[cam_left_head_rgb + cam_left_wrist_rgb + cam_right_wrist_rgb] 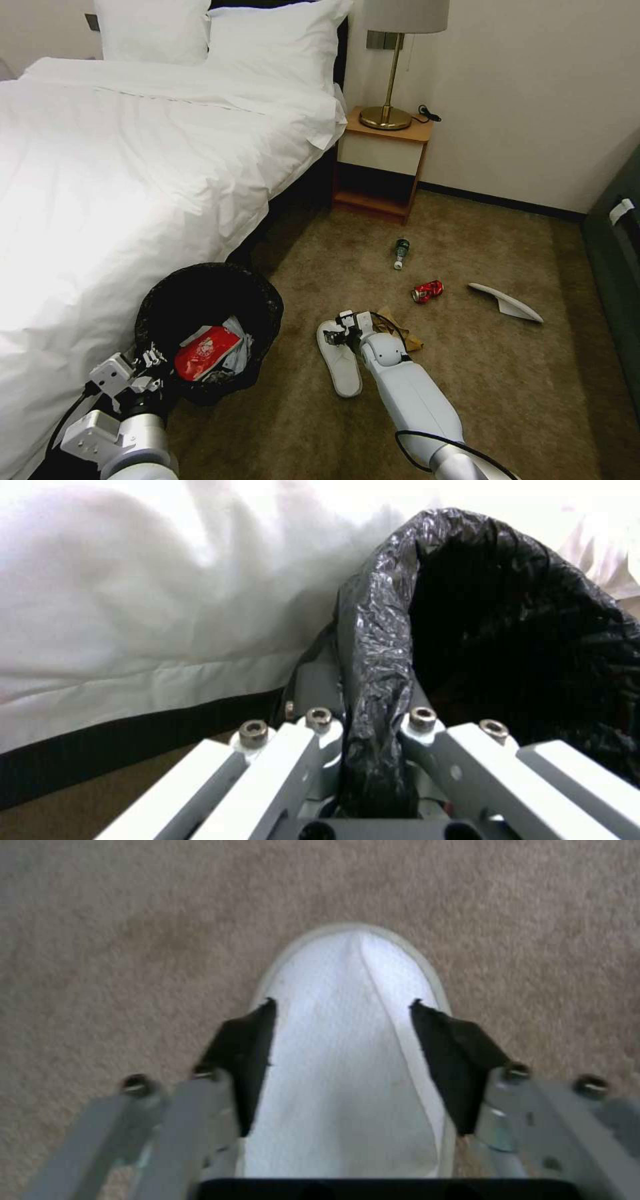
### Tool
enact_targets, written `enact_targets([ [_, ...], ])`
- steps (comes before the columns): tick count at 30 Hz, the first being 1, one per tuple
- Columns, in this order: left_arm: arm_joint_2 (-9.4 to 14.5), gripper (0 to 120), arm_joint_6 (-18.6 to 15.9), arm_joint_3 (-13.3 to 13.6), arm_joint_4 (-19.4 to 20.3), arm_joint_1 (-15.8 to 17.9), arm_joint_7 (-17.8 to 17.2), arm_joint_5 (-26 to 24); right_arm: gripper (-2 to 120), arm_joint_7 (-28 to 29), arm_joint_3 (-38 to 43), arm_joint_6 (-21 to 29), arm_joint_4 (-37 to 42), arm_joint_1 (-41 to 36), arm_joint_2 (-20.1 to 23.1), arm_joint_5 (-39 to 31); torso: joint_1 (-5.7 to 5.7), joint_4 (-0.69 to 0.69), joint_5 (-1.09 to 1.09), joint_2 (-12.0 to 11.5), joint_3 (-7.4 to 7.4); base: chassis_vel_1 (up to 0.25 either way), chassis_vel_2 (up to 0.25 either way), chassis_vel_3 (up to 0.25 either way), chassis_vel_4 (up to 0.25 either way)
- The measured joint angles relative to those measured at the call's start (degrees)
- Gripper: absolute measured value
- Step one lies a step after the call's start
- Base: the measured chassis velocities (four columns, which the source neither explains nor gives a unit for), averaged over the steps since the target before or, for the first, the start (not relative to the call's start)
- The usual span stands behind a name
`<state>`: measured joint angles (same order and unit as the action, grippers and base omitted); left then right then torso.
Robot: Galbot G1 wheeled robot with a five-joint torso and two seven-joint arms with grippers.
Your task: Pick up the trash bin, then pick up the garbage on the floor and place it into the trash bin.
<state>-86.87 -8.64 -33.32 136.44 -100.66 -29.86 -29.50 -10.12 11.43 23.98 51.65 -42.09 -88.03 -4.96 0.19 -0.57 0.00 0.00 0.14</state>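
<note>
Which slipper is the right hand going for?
Start at the white bed; beside its lower corner hangs the black-lined round bin. Just right, the flat white fabric slipper lies sole-down under the open right hand, unlike the tipped one farther right.

The left gripper (152,363) is clamped on the rim of the small round bin lined with crinkled black plastic (207,293), its arm bent low beneath it. The right gripper (339,331), well to the right of that bin, points downward with fingers (243,1050) spread wide, arm stretched forward.
</note>
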Motion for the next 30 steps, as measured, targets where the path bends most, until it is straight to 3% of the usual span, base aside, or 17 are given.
enact_targets([
  [5,-0.02,4,0.02,0.08,-0.16,0.19,0.0,-0.04,28,0.22,-0.2,1.35,0.69,-1.44,0.82,0.82,0.0,0.0,0.0,0.0,0.0,0.0,0.0,0.0,0.0],
  [11,-0.08,4,0.01,0.21,-0.16,0.16,0.01,-0.03,13,0.33,-0.52,3.41,2.17,-3.18,2.07,1.35,0.0,0.0,0.01,0.0,0.0,0.0,0.0,0.0,0.0],
  [13,-0.15,4,0.02,0.42,-0.02,-0.01,0.01,0.09,1,0.34,-0.61,4.48,3.46,-4.45,3.12,1.44,0.0,0.0,0.01,0.0,0.0,0.0,0.0,0.0,0.0],
  [30,-0.69,4,0.15,1.93,1.03,-1.27,0.02,1.47,0,0.67,-0.28,2.88,6.68,-6.9,5.06,0.29,0.0,0.0,0.01,0.0,0.0,0.0,0.0,0.0,0.0],
])
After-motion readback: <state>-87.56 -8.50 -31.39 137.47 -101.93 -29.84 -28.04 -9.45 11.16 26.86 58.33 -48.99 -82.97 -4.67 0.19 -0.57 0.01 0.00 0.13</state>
